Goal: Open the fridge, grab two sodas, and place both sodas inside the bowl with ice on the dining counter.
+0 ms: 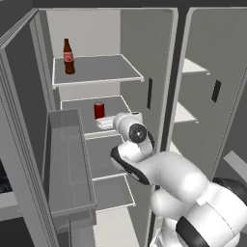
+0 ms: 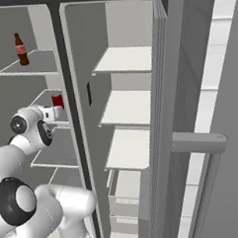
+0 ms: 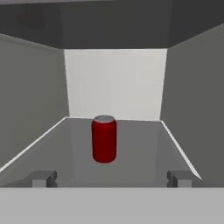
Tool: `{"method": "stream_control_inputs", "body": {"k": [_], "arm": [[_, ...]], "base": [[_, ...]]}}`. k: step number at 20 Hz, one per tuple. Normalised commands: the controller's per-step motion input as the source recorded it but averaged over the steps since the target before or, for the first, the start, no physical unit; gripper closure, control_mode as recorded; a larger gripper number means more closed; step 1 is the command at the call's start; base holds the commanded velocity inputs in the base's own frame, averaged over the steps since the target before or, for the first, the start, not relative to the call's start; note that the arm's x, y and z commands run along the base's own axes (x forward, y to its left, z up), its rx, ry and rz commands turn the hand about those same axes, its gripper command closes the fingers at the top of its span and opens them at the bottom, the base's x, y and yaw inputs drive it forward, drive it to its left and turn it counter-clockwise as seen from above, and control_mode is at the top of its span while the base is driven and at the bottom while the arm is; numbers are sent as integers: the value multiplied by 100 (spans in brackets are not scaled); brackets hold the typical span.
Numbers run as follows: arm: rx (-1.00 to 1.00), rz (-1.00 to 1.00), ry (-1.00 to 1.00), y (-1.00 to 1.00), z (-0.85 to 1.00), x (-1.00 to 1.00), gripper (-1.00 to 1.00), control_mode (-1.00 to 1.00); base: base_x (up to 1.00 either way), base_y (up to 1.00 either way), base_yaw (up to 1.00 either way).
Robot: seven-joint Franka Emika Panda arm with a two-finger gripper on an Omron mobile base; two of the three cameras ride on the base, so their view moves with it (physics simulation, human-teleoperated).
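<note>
Fridge point(image 1: 159, 58) open; gripper point(image 3: 111, 178) jaws wide, empty, reaching for red soda can point(image 3: 104, 139) at 12 o'clock. Next: advance, straddle, close.

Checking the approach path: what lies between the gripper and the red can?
Bare grey shelf only, in the hand view, between the open gripper and red can.

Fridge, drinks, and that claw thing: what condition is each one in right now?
fridge: both doors swung open, shelves exposed.
red can: upright on the second shelf, untouched.
brown bottle: upright on the top shelf, untouched.
gripper: open, empty, level with the red can, fingers apart on either side of its line but short of it.
</note>
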Motion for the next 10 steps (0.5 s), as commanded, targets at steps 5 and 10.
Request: {"method": "stream_control_inputs", "body": {"k": [5, 10], "arm": [[0, -3, 0, 19, 0, 29, -100, -100], [0, -2, 0, 0, 0, 24, -100, -100]], "base": [[0, 0, 0], [0, 0, 0]]}}
